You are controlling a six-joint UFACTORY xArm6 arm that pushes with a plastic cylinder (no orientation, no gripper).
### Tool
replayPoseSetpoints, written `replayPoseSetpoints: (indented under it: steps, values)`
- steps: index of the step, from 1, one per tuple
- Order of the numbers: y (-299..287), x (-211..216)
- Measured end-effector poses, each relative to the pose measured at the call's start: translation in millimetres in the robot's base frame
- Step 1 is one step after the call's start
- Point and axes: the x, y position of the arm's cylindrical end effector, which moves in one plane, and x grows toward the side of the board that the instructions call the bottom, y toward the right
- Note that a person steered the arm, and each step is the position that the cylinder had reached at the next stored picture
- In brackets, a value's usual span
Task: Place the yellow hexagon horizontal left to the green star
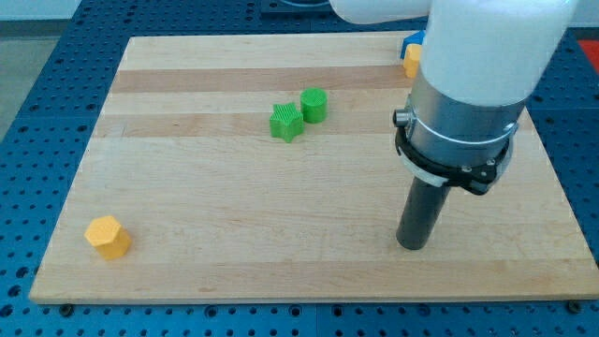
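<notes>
While my tip [413,246] stands on the pale wooden counter [234,215], low on the view's right side, no block touches it. The arm ends in a single straight dark rod below a white and grey housing, so it pinches nothing and has no opening to spread or press together.

From my tip, the yellow hexagon [108,237], a small six-sided block, lies far off toward the view's left at about the same height in the view, close to the counter's bottom-left corner and alone there.

The green star [286,123], a small ridged star-shaped block, sits up and to the view's left of my tip, well apart from it, in the upper middle of the counter. Just beside the star, toward the view's upper right, stands a green cylinder [314,105]; I cannot tell whether the two touch.

The yellow hexagon is thus well to the view's left of the green star but much lower in the view, not level with it.

Straight up the view from my tip, near the counter's top edge, a blue block [413,41] and a yellow block [411,63] peek out beside the arm's housing; their shapes are mostly hidden.

Around the counter runs a blue perforated base [28,112].
</notes>
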Motion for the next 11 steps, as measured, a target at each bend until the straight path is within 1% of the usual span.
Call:
replayPoseSetpoints:
  steps: [1,2,3,4,5,6,7,8,9,10,11]
  values:
    - [0,0]
    - [-11,19]
    - [-97,48]
    - [-215,48]
    - [-303,45]
    - [-334,18]
    - [-349,-5]
    - [-368,-15]
    - [-367,-44]
    - [-335,-75]
    - [-322,-112]
